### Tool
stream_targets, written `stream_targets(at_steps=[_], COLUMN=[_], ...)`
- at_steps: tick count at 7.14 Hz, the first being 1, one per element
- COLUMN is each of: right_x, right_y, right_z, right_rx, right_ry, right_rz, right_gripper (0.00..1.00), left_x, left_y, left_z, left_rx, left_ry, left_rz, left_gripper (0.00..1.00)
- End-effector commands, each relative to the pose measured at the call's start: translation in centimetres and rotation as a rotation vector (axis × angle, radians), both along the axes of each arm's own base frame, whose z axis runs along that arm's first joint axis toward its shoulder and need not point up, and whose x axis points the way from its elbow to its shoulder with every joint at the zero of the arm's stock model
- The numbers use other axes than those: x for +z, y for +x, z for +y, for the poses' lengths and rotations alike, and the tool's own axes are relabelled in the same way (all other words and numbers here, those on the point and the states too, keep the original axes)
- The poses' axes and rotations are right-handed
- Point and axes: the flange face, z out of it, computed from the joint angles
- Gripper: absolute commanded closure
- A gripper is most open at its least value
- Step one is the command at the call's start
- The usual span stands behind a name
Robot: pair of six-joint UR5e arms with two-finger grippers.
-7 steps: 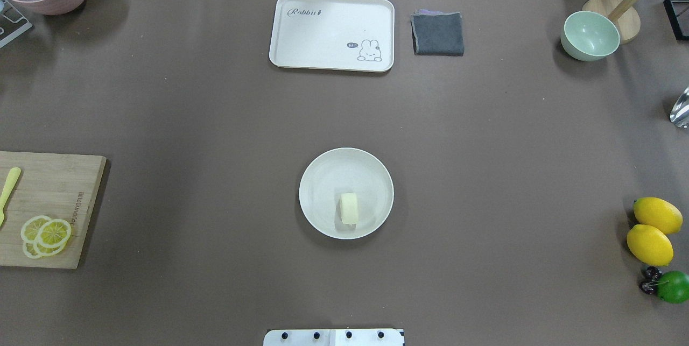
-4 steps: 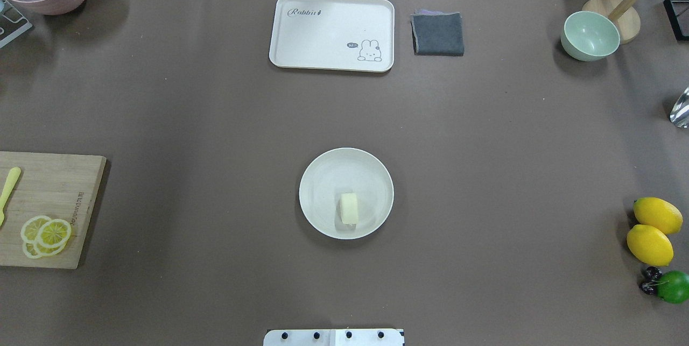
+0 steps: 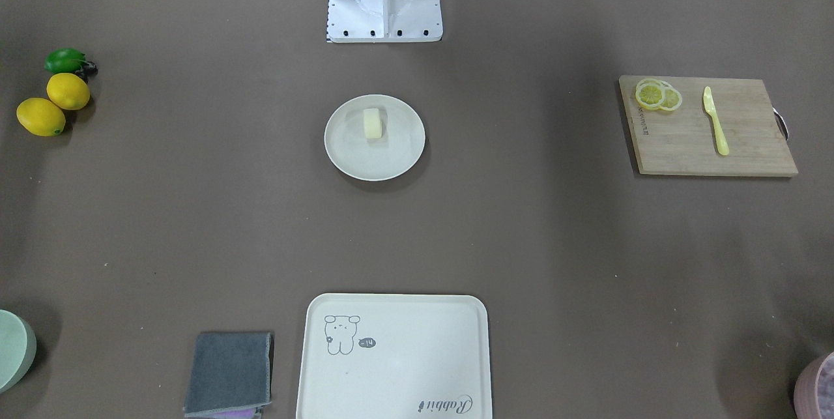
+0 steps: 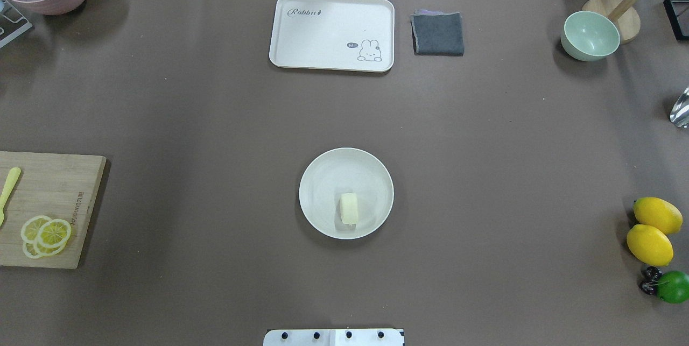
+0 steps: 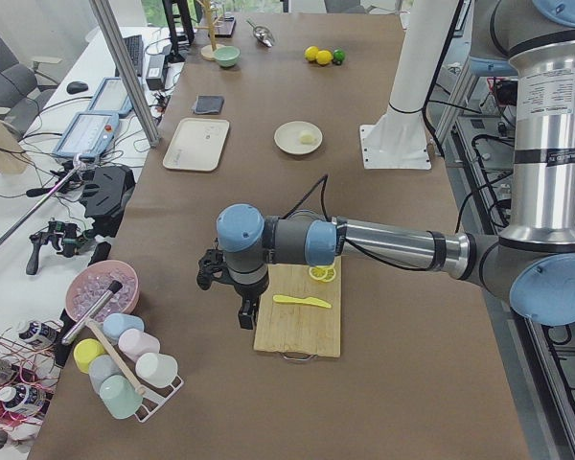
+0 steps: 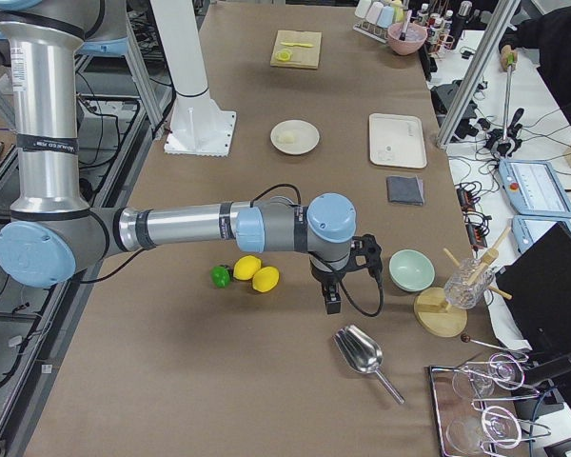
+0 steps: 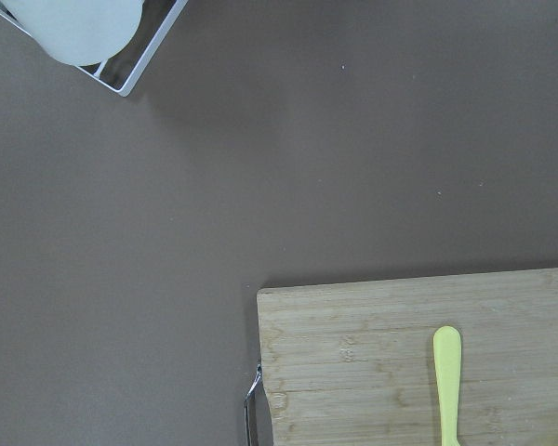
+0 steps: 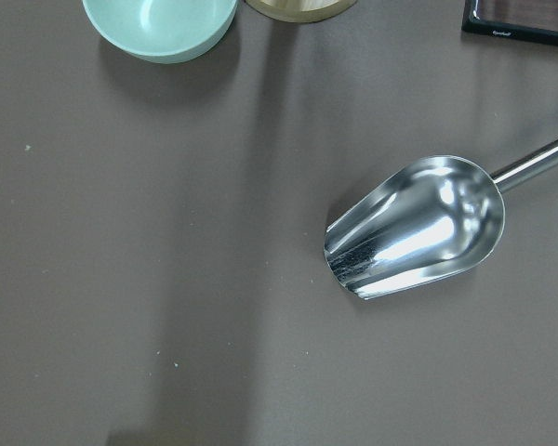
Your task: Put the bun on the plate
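Note:
The bun, a small cream block, lies inside the round cream plate at the table's middle, toward the robot's side of the plate. The front-facing view shows the same bun resting on the plate. Neither gripper is near it. My left gripper hangs over the table beside the cutting board at the left end, seen only in the exterior left view. My right gripper hangs near the lemons at the right end, seen only in the exterior right view. I cannot tell whether either is open or shut.
A cream tray and a grey cloth lie at the far edge. A green bowl, lemons, a lime and a metal scoop sit at the right. A cutting board with lemon slices sits left.

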Motion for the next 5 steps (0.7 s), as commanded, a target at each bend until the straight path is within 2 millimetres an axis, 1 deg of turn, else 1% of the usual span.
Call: stream_targets(at_steps=[1, 4, 5], right_x=[-0.3, -0.4, -0.4], right_y=[-0.6, -1.4, -1.8], right_z=[-0.3, -0.5, -0.6], right_rx=[-0.014, -0.029, -0.036], right_ry=[0.005, 0.007, 0.005], right_rz=[0.000, -0.001, 0.000], right_gripper=[0.00, 0.00, 0.00], left_x=[-0.1, 0.0, -0.4], left_y=[0.0, 0.0, 0.0], left_z=[0.0, -0.1, -0.5], left_rx=[-0.001, 0.002, 0.002], left_ry=[0.003, 0.004, 0.013], left_rz=[-0.002, -0.005, -0.005], left_gripper=[0.02, 0.02, 0.02])
